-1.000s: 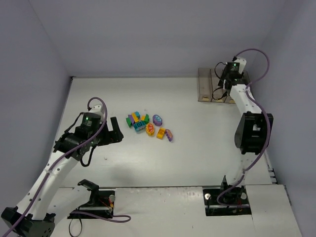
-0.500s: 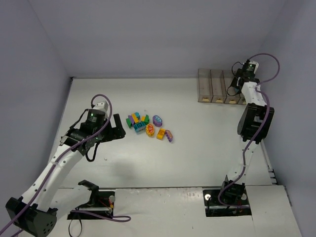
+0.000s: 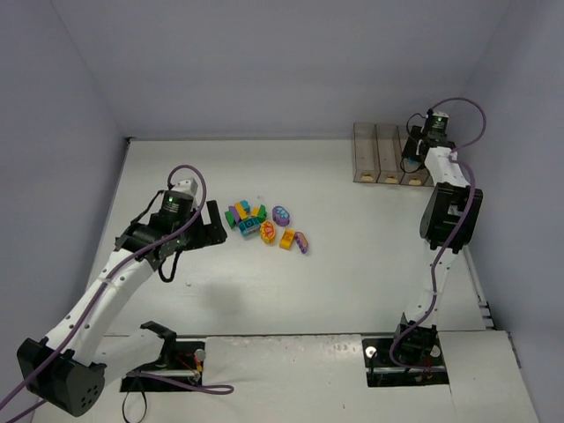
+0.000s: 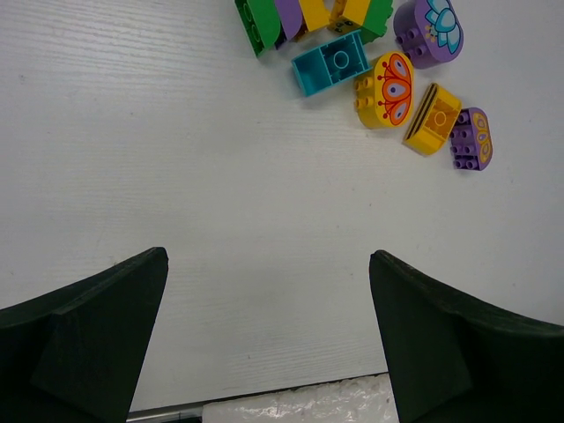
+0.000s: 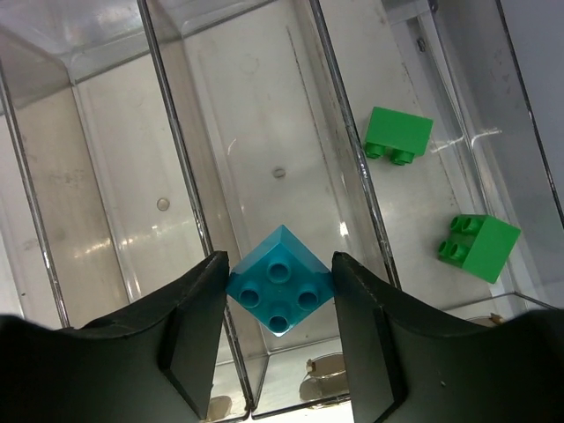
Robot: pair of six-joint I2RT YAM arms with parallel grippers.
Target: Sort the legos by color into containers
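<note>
Between the fingers of my right gripper (image 5: 280,262) hangs a teal lego (image 5: 280,286), turned corner-on, and the jaws are shut on its two corners. It hangs over the containers (image 5: 167,132), above the bin just left of the one holding two green legos (image 5: 398,134) (image 5: 478,248). In the top view that gripper (image 3: 414,146) is over the right end of the container row (image 3: 377,159). The other legos (image 3: 264,225) lie in a pile mid-table. My left gripper (image 4: 269,264) stands open and empty just left of the pile (image 4: 385,88).
The pile holds a teal brick (image 4: 330,62), yellow (image 4: 432,117), purple (image 4: 471,138) and green (image 4: 258,22) ones. Walls close the table at the back and at both sides. The containers stand against the back right corner.
My left arm has reached forward and right, closer to the pile, still open. My right gripper has shifted along the container row, first right, then a little back left.
</note>
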